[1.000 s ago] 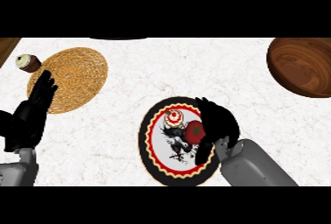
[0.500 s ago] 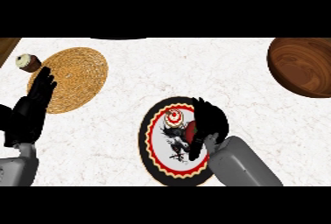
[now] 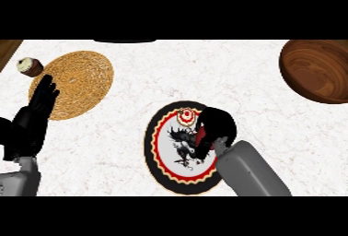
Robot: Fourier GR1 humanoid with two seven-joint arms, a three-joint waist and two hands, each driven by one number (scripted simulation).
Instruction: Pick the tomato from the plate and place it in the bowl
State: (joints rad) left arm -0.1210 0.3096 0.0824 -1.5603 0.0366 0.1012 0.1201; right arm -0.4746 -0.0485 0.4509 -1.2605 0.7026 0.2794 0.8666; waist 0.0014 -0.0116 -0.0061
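A round plate (image 3: 165, 148) with a black rim, red ring and dark figure lies at the middle of the white counter. My right hand (image 3: 216, 127) is over the plate's right side, its fingers curled round the red tomato (image 3: 202, 137), of which only a sliver shows. The brown wooden bowl (image 3: 319, 67) stands at the far right, well apart from the hand. My left hand (image 3: 34, 117) rests open at the left edge, fingers up.
A woven round mat (image 3: 81, 80) lies at the upper left, partly behind my left hand. A small cupcake (image 3: 29, 66) sits by its left edge. A dark object (image 3: 125, 40) shows at the top edge.
My right hand has slid left and closed further over the tomato, hiding most of it. The left hand has stayed in place.
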